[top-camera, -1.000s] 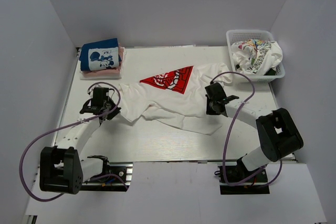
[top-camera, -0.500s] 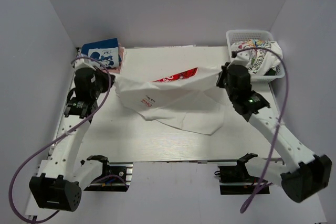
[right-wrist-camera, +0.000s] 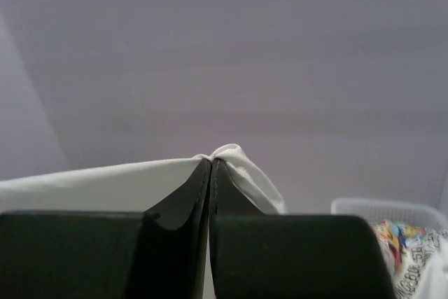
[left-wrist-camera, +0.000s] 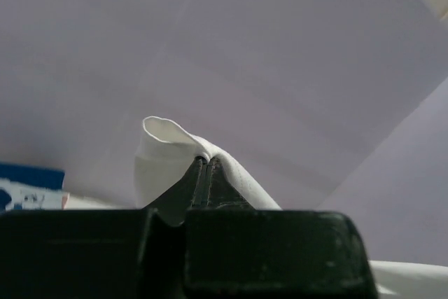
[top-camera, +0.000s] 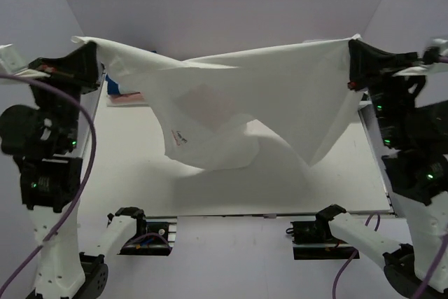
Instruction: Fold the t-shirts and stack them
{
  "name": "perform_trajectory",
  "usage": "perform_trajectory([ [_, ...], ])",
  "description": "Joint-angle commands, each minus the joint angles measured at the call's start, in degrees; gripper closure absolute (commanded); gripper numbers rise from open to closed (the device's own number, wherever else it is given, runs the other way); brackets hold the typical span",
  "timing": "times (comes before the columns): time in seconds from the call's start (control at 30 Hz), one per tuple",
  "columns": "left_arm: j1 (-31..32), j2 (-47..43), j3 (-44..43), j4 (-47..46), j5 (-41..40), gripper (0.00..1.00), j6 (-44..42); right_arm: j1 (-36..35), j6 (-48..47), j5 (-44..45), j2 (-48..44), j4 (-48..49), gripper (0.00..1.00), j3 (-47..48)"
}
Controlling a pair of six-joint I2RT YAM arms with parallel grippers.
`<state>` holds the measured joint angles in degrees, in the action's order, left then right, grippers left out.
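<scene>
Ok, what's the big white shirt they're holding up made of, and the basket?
White t-shirt: soft, thin matte cloth, likely cotton; it sags in folds, and a print shows faintly through. Basket: apparently rigid white plastic, with a straight, stiff rim.

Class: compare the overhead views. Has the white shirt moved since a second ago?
Yes. The white shirt has lifted off the table, now hanging spread between the left tool and right tool.

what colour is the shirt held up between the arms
The shirt is white, a faint pink patch showing through; the top view shows it best.
</scene>
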<state>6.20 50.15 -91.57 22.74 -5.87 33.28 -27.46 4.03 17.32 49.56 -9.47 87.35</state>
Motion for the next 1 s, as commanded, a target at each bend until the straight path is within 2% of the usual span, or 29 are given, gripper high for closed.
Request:
perform_trajectory([
  [0.0, -0.04, -2.16, -8.52, 2.65, -3.27, 1.00, -4.00, 0.04, -2.98, -11.73, -1.57, -4.65, 1.00, 9.82],
  [0.1, -0.04, -2.16, -16.87, 3.45, -3.80, 1.00, -6.72, 0.30, -1.66, -18.51, -2.19, -7.74, 1.00, 16.43],
  [0.27, -0.04, 0.82, -31.37, 4.59, -4.41, 1.00, -9.63, 0.13, -0.43, -21.19, -5.61, -8.28, 1.00, 19.26],
  [0.4, -0.04, 3.72, -35.25, 1.43, -2.39, 1.00, -10.86, 0.31, 0.19, -21.10, -7.02, -8.63, 1.00, 17.77],
  [0.47, -0.04, 6.35, -35.87, 0.82, -1.08, 1.00, -10.87, 0.13, 0.45, -18.38, -6.67, -8.37, 1.00, 14.98],
  [0.53, -0.04, 8.20, -33.51, -0.49, -1.07, 1.00, -10.16, 0.13, 0.80, -13.93, -6.49, -7.84, 1.00, 12.94],
  [0.57, -0.04, 8.99, -31.93, -1.46, -0.55, 1.00, -10.16, 0.13, 0.98, -13.11, -5.97, -6.80, 1.00, 9.02],
  [0.63, -0.04, 11.54, -26.05, -4.87, 0.15, 1.00, -10.16, 0.04, 1.76, -8.99, -5.18, -4.77, 1.00, 5.48],
  [0.67, -0.04, 12.77, -24.29, -5.51, 0.16, 1.00, -10.16, -0.05, 2.90, -3.58, -4.31, -3.28, 1.00, -0.54],
  [0.73, -0.04, 17.60, -19.19, -7.87, 0.94, 1.00, -10.16, 0.13, 3.87, 0.76, -0.89, -1.17, 1.00, -7.58],
  [0.77, -0.04, 19.27, -17.17, -9.11, 0.95, 1.00, -10.16, 0.22, 5.01, 7.40, 0.26, 0.23, 1.00, -9.46],
  [0.83, -0.04, 24.26, -5.96, -15.32, 1.83, 1.00, -10.16, 0.65, 7.21, 13.66, 5.24, 3.84, 1.00, -16.72],
  [0.87, -0.04, 26.12, -5.90, -17.10, 2.35, 1.00, -10.16, 1.53, 8.35, 14.31, 6.85, 4.28, 1.00, -18.25],
  [0.97, -0.04, 34.70, 6.19, -22.54, 4.20, 1.00, -9.37, 2.67, 14.48, 12.84, 15.20, 4.82, 1.00, -24.67],
])
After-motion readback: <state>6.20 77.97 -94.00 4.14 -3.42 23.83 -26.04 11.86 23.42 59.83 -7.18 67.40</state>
